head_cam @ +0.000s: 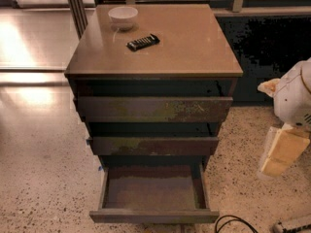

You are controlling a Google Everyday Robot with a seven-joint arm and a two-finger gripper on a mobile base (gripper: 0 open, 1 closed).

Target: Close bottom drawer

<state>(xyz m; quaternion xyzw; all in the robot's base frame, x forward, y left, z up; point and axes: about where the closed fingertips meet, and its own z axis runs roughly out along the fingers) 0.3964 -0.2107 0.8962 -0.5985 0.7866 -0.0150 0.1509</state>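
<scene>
- Brown and pulled fully open, the bottom drawer (153,193) juts from the foot of the cabinet (194,47) toward the near edge of the view, its shallow box bare inside.
- Above it, the middle drawer front (153,145) and the wider top drawer front (153,109) sit close in to the cabinet body, each stepped slightly forward.
- On the cabinet top, a white bowl (123,16) stands at the far left corner, with a small black oblong object (143,41) just nearer and to its right.
- Hanging at the right edge of the view, the robot's single gripper (283,152) is off the cabinet's right side, above the speckled floor (43,178) and well apart from the drawer; it touches nothing and appears to hold nothing, and it is fully open.
- From the gripper, the drawer lies to the left and lower; the front panel's long axis runs left to right across the view, and the way in runs from the near edge back into the cabinet.
- Judged from this, closing has not begun: the gripper would need to come round to the panel's near face and press it squarely inward.
- A dark cable (233,223) loops on the floor by the drawer's near right corner, a possible snag.
</scene>
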